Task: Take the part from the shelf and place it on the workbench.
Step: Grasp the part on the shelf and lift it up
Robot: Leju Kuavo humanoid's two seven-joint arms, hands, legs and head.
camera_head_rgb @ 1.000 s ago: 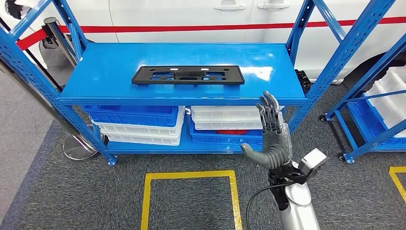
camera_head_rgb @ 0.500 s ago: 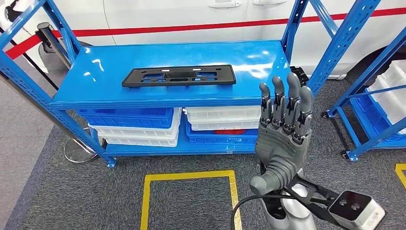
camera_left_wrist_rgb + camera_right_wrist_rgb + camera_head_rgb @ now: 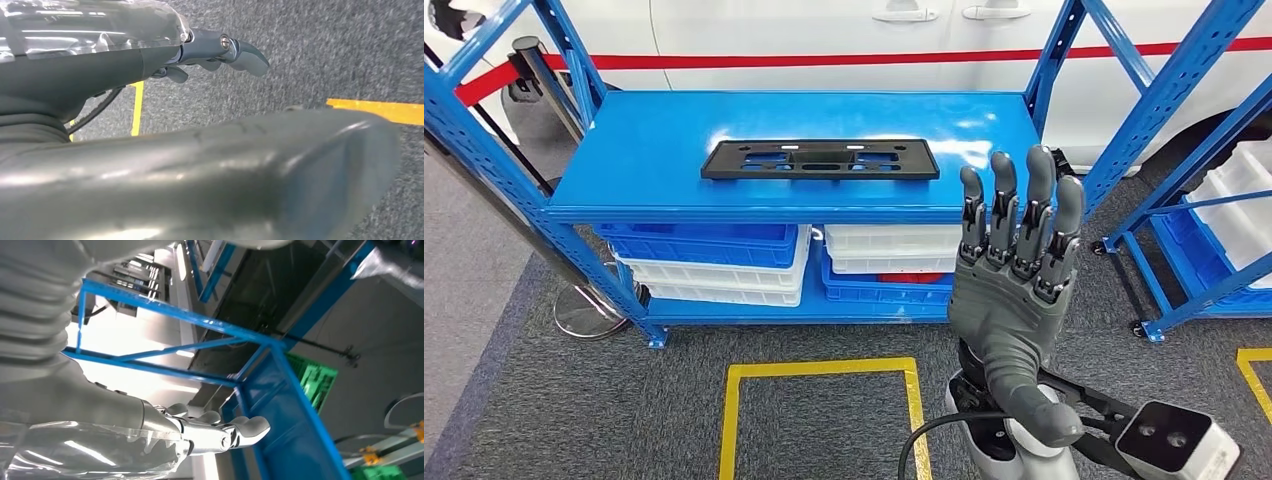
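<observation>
I am at the reaching step: nothing is taken yet, and the black plate [image 3: 820,160] lies flat on the top board of the blue shelf [image 3: 624,160], near its front edge and about midway along it. My right hand [image 3: 1009,290] is raised in front of the shelf's right end, fingers straight and apart, holding nothing. From that hand the plate sits at about ten o'clock, well apart, with the shelf's front lip between us. As I judge it, the next move calls for carrying the hand up and over the lip toward ten o'clock, then turning it flat enough to get fingers under or around the plate's near long edge. My left hand [image 3: 220,50] hangs over the grey carpet; whether its fingers are apart or together I cannot tell.
</observation>
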